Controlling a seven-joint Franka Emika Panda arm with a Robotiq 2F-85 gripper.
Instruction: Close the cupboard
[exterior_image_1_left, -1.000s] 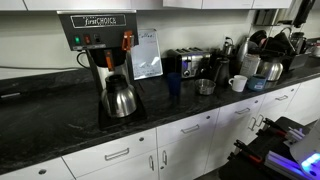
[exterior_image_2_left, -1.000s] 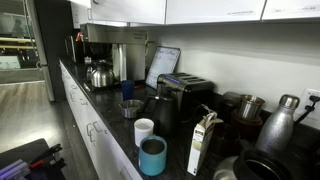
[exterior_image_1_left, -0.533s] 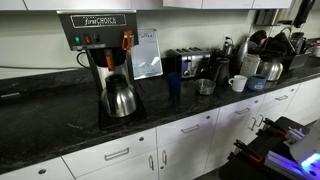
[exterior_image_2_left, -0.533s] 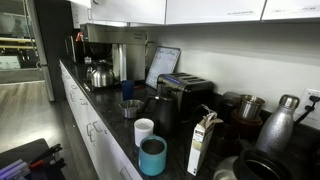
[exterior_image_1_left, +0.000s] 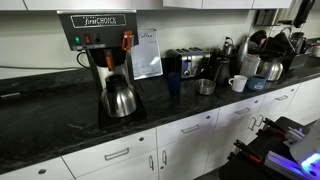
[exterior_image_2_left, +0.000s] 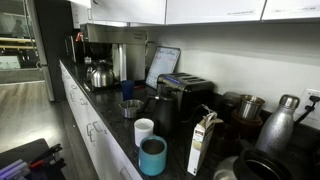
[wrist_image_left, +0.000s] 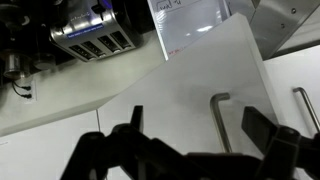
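While the gripper (wrist_image_left: 192, 122) hangs wide open and empty, cupboard door (wrist_image_left: 200, 70): probably light, rigid, hinged; push flat face beside bar handle (wrist_image_left: 220, 118), 3 o'clock.

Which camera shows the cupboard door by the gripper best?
The wrist view: the white cupboard door and its handle fill the frame behind the open gripper. Both exterior views catch only the bottom strip of the upper cupboards, handles small or out of view.
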